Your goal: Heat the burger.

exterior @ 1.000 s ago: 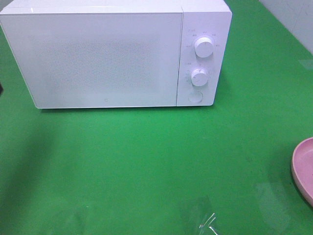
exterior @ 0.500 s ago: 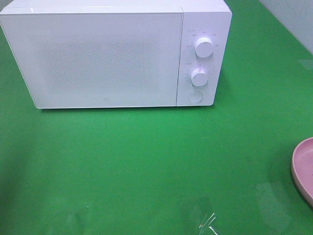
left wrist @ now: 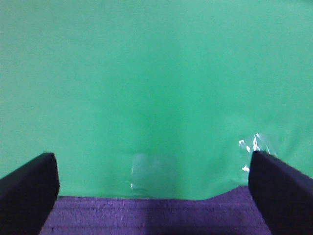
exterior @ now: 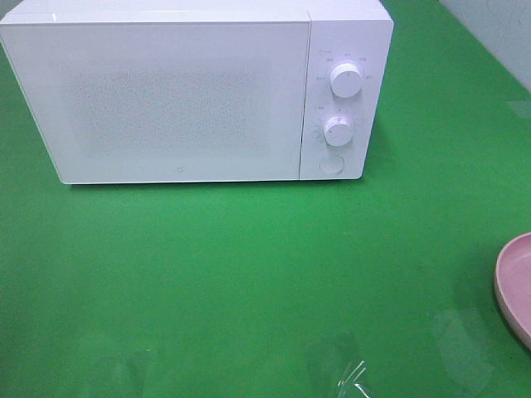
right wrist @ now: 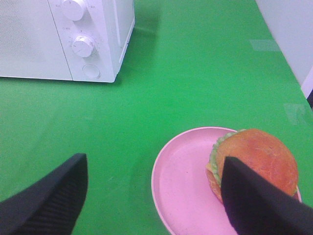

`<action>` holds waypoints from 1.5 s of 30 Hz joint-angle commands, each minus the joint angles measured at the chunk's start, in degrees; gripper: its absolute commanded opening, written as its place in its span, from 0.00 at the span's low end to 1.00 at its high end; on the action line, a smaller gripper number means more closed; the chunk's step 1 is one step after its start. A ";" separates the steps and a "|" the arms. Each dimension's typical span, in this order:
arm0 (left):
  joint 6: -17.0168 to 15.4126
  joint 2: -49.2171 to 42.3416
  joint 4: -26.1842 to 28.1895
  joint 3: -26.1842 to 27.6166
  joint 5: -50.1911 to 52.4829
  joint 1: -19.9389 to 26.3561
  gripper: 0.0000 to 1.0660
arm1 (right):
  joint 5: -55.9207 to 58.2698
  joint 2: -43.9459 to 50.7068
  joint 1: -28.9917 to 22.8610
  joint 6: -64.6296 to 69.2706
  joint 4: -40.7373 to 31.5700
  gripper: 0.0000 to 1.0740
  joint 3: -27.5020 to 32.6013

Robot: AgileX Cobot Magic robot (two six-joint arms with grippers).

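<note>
The burger (right wrist: 254, 161) sits ahead of my right gripper (right wrist: 156, 196) and off toward its right-hand finger, which already overlaps the bun's near edge in my right wrist view. It rests on the far right part of the pink plate (right wrist: 181, 181), not centred. The bun is round, so no long axis favours one approach angle. My right jaws stand wide apart and hold nothing. My left gripper (left wrist: 151, 191) is also spread wide and empty, with only green table cover (left wrist: 156, 73) ahead of it, so I judge my right arm the nearer one.

The microwave (exterior: 195, 91) stands well beyond my right jaws, door shut, knobs (right wrist: 83, 45) on the side toward the plate. Open green lies between plate and microwave. In the high view the plate is cut by the frame's right edge, so I cannot tell how near the table's edge it is.
</note>
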State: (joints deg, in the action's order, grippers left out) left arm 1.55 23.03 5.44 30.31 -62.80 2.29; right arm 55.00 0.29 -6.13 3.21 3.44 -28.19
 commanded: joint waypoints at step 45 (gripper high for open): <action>2.58 -24.29 0.69 -0.46 1.66 -0.40 0.92 | -0.06 1.49 0.29 -0.40 0.00 0.70 0.11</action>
State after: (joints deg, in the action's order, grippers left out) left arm 3.95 -0.29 5.67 30.25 -61.82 1.83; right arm 55.00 0.29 -6.13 3.21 3.44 -28.19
